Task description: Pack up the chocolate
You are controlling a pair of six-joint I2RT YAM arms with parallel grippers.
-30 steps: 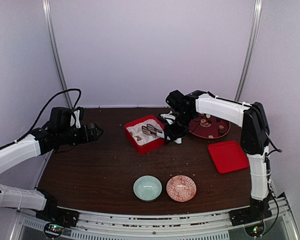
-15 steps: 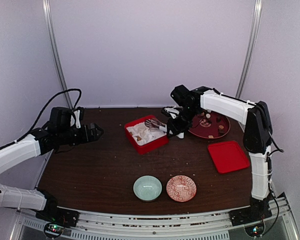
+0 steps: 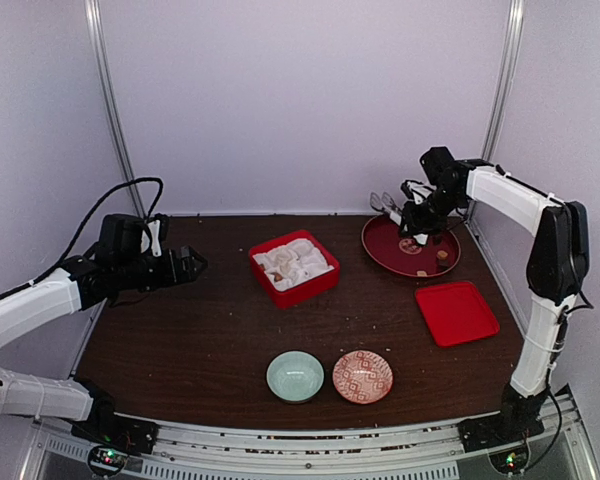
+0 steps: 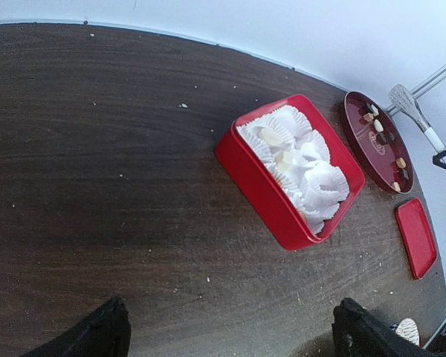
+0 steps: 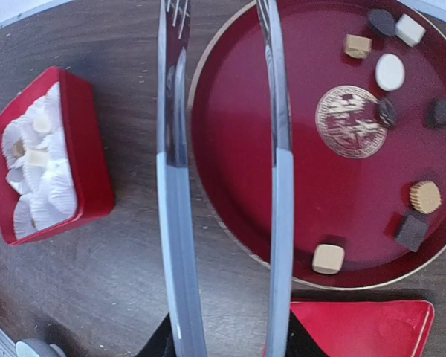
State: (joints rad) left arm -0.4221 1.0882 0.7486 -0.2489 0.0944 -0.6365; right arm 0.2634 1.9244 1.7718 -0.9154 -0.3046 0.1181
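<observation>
While the right gripper (image 3: 418,214) clasps the slim tongs (image 5: 276,193), tips apart and empty, over the far-right-corner plate (image 5: 230,149) holding the chocolate (image 5: 390,71), a skewed pinch could flick a small piece off its rim.

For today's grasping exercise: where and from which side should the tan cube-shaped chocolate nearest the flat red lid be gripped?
Pinch the tan cube-shaped chocolate across opposite flat sides, from above, with the silver tongs. It sits flat, bare space either side; the raised rim of the round red plate likely blocks a sideways approach.
</observation>
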